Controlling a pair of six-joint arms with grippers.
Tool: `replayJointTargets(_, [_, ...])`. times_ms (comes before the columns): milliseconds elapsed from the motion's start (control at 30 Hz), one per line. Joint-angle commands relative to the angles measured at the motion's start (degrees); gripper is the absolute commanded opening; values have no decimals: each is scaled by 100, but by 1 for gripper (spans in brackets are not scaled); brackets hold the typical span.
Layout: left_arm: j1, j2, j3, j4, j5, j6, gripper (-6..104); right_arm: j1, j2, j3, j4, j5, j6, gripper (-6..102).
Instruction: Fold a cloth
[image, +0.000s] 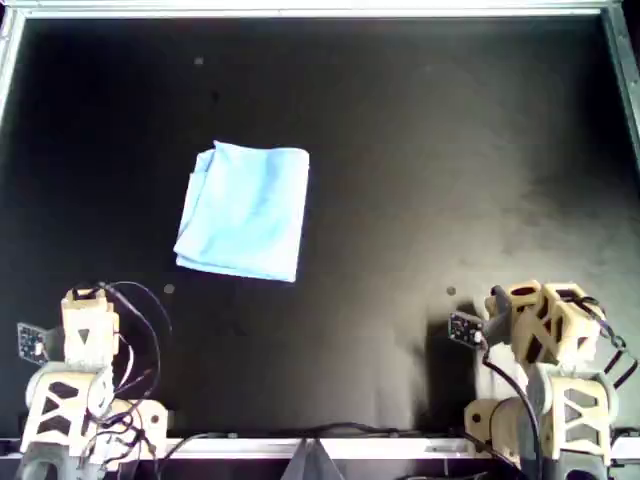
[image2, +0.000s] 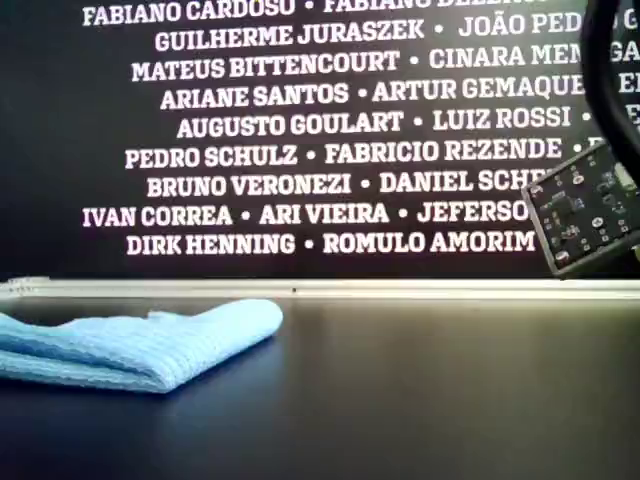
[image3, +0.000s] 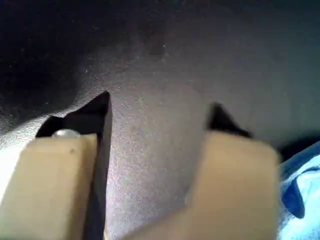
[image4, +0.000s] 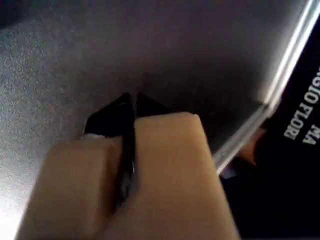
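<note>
Cloth (image: 245, 211) folded on table; left tool (image3: 157, 117) spread, right tool (image4: 134, 102) pressed together

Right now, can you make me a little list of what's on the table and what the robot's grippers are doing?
cloth: light blue cloth, folded into a layered rectangle, lying flat
cloth place: left of middle in the overhead view
table: black table with a pale edge strip
left gripper: left gripper open, holding nothing, a bit of cloth beside it
right gripper: right gripper shut, holding nothing, over bare table
arms: both at the near edge in the overhead view, apart from the cloth
wall: names in white letters behind the table
</note>
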Motion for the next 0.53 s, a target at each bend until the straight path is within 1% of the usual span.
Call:
replayJointTargets(0, [141, 88, -70, 18, -9, 35, 41, -26, 237, 88, 88, -9, 18, 1])
replayJointTargets(133, [141, 88, -70, 18, 35, 35, 20, -26, 246, 97, 88, 35, 9, 1])
replayJointTargets(167, [141, 88, -70, 18, 53, 35, 15, -26, 246, 97, 88, 35, -44, 1])
replayJointTargets(267, [114, 79, -70, 18, 62, 35, 2, -26, 246, 97, 88, 35, -62, 1])
replayJointTargets(333, [114, 79, -70, 18, 62, 35, -3, -26, 237, 97, 88, 35, -62, 1])
replayJointTargets(500, [79, 70, -70, 18, 70, 35, -1, -26, 220, 97, 88, 35, -62, 1])
